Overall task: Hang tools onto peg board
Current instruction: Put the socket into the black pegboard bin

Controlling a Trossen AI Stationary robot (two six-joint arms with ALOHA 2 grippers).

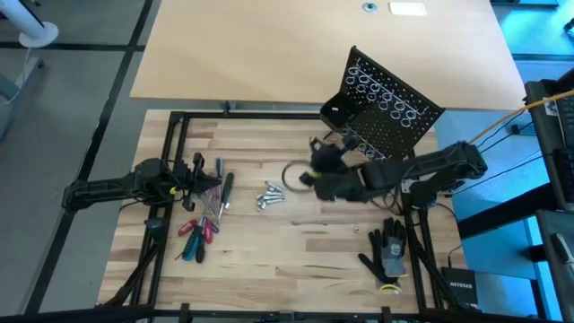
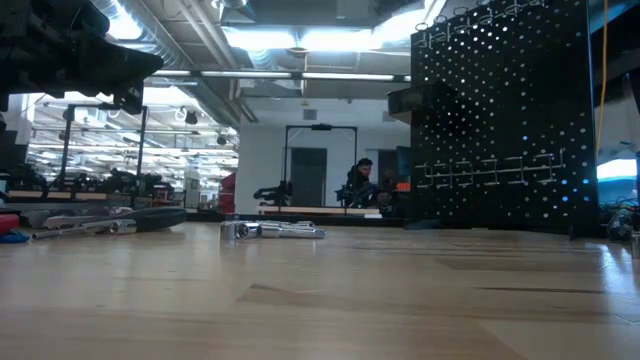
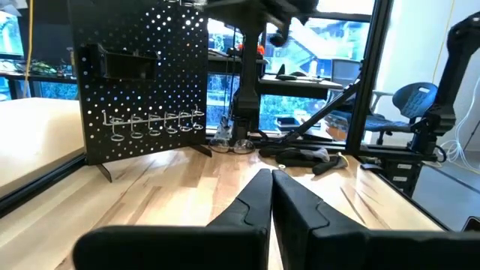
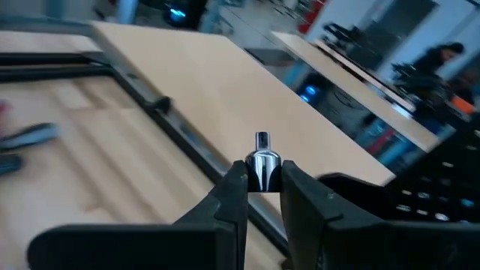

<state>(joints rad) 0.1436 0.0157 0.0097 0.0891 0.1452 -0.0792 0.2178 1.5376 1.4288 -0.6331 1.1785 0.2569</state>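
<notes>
The black peg board (image 1: 390,103) stands tilted at the far right of the wooden table, with rows of silver wire rings (image 3: 154,124). My right gripper (image 4: 262,174) is raised over the table's middle (image 1: 316,163), in front of the board, and is shut on a small silver metal bit (image 4: 262,159). More silver bits (image 1: 271,196) lie on the table's middle. Red, blue and black screwdrivers (image 1: 199,235) lie at the left. My left gripper (image 3: 270,184) is shut and holds nothing, raised at the table's left (image 1: 215,179). My right gripper pinches the silver bit by its wider rounded end (image 4: 264,171) between its two fingertips. The narrower end (image 4: 262,139) sticks out beyond the fingers. The fingers come from the table's right side, roughly level. The bit is lifted clear of the table.
A black-and-grey work glove (image 1: 387,251) lies near the front right. A black frame (image 1: 179,121) borders the wooden table. A pale tabletop (image 1: 269,45) lies beyond the far edge. Bare wood (image 1: 296,260) stretches across the near middle.
</notes>
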